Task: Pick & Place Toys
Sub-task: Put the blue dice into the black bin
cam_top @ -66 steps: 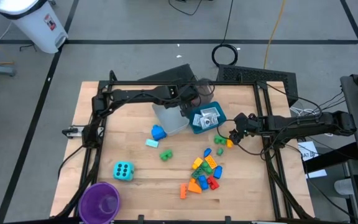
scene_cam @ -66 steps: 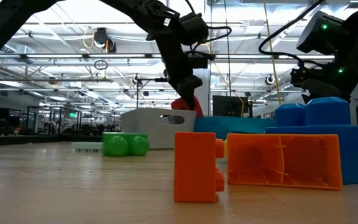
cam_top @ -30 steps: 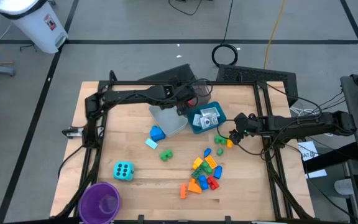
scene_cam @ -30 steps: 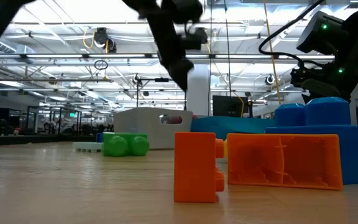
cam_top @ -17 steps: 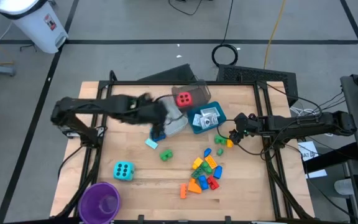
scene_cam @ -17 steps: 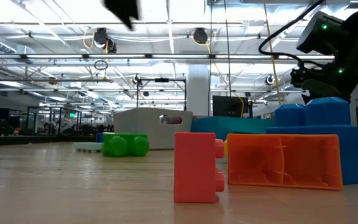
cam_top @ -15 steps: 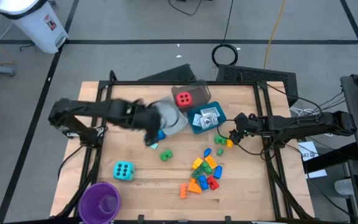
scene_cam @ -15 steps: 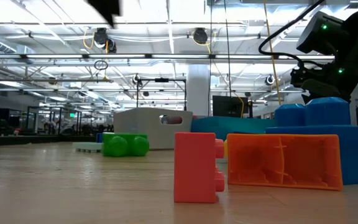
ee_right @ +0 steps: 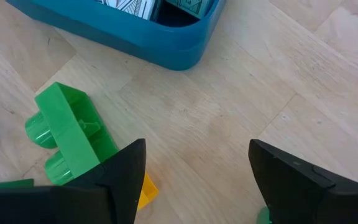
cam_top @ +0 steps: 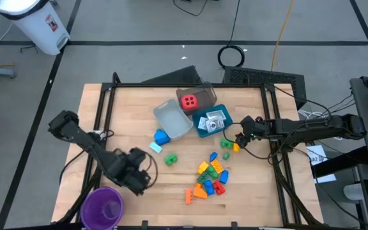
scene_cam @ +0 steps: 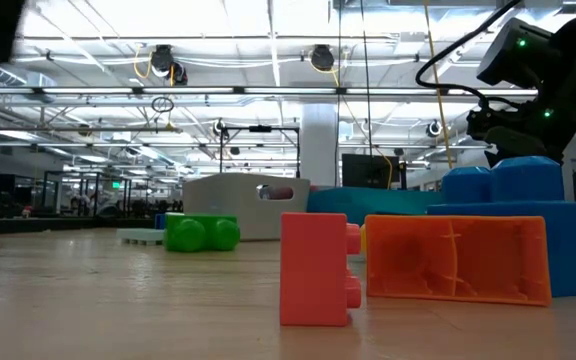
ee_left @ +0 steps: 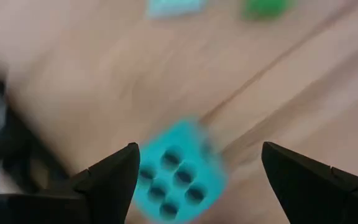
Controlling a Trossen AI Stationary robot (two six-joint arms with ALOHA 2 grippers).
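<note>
My left gripper (cam_top: 137, 180) is open above the cyan dotted die (ee_left: 176, 176) at the table's near left. Its fingers hang above the die without touching it, and the gripper hides the die in the high view. The red dotted die (cam_top: 188, 101) lies in the grey tray (cam_top: 203, 94) at the far middle. White packets (cam_top: 212, 121) lie in the blue tray (cam_top: 203, 132). A heap of coloured bricks (cam_top: 210, 176) lies at the near right. My right gripper (cam_top: 238, 139) is open and empty beside the blue tray, near a green brick (ee_right: 73, 134).
A clear tray (cam_top: 173, 120) stands left of the blue tray, with a blue brick (cam_top: 162, 136), a pale flat piece (cam_top: 156, 147) and a green brick (cam_top: 170, 159) near it. A purple cup (cam_top: 102, 207) stands at the near left corner. Orange bricks (scene_cam: 408, 262) lie close to the low camera.
My left arm has swung from the trays at the far middle toward the table's near left. It has come over the cyan die with its fingers open. The red die stays in the grey tray. My right arm has kept still.
</note>
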